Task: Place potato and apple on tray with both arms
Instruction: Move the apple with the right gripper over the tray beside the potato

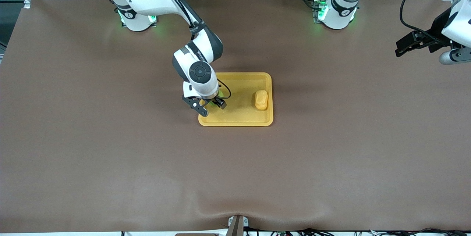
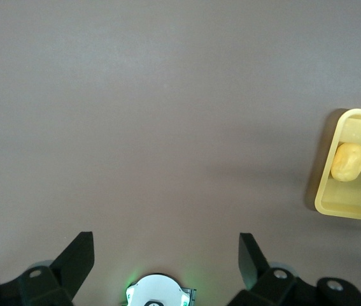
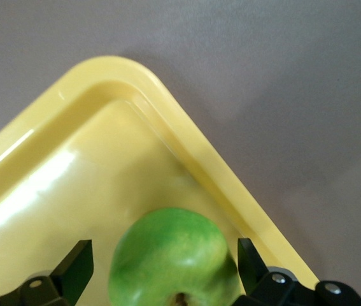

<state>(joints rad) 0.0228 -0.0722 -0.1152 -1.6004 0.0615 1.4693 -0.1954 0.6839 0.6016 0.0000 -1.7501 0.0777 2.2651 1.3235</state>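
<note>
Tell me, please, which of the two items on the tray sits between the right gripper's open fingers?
The green apple, at the right arm's end of the tray, between the right gripper fingers. The yellow-orange potato lies alone at the tray's left-arm end.

The table (image 1: 110,155) is a plain, even brown. On it the tray (image 1: 239,118) is yellow-orange, the potato (image 1: 261,99) a close, slightly paler yellow-orange, and the apple (image 3: 174,258) bright green with faint mottling. Both arms are white with black bands; the right tool (image 1: 210,107) and left tool (image 1: 415,43) are black.
</note>
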